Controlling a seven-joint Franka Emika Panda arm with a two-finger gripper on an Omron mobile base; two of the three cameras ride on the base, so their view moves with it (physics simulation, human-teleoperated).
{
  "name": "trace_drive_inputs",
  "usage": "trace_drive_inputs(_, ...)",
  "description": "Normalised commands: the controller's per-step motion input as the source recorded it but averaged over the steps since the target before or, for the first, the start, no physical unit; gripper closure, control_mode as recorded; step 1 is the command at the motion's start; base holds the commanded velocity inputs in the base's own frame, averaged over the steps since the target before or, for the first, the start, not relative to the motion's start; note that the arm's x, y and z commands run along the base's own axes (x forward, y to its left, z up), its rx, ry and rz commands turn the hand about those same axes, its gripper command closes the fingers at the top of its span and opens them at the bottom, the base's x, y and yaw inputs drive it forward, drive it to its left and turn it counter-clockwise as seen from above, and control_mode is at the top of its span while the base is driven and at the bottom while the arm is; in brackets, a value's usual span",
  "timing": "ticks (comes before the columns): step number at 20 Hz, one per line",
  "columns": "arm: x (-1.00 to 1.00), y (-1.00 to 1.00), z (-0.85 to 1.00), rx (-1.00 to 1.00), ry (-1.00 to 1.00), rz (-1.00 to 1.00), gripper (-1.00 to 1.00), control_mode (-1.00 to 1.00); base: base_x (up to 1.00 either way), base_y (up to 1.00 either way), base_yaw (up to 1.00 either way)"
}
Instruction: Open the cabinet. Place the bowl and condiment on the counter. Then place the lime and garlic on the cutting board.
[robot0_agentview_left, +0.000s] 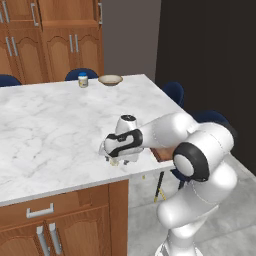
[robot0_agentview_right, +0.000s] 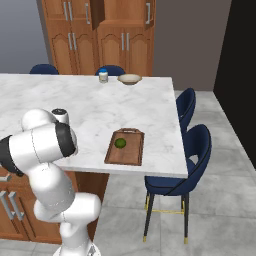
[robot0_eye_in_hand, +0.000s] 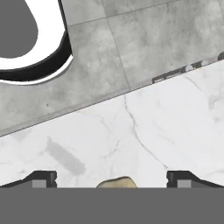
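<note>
My gripper (robot0_agentview_left: 114, 159) hangs low over the white marble counter (robot0_agentview_left: 50, 125) near its front edge, jaws open. In the hand view the off-white garlic (robot0_eye_in_hand: 117, 182) lies on the marble between the fingertips (robot0_eye_in_hand: 43, 178), untouched by either. To the right, the cutting board (robot0_agentview_right: 125, 150) holds the green lime (robot0_agentview_right: 120, 143). The cream bowl (robot0_agentview_right: 129, 78) and the blue-lidded condiment (robot0_agentview_right: 103, 76) stand side by side at the counter's far edge. Behind them rises the cabinet (robot0_agentview_right: 125, 20), two upper doors swung outward.
Navy stools (robot0_agentview_right: 192, 150) stand along the counter's right side, and two more at its far side. The counter's front edge (robot0_eye_in_hand: 131, 89) runs just beyond the fingers, with grey floor below. My own arm hides part of the board in the left base view.
</note>
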Motion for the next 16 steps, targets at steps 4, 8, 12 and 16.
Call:
trace_drive_inputs(4,0.37,0.00,-0.22,0.00,0.00,0.00,-1.00,-1.00,0.00,0.00,0.00)
trace_drive_inputs(8,0.52,0.02,-0.34,0.00,0.00,0.00,-1.00,-1.00,0.00,0.00,0.00)
trace_drive_inputs(12,0.10,0.06,-0.27,0.00,0.00,0.00,-1.00,-1.00,0.00,0.00,0.00)
trace_drive_inputs(16,0.00,0.02,-0.09,0.00,0.00,0.00,1.00,-1.00,0.00,0.00,0.00)
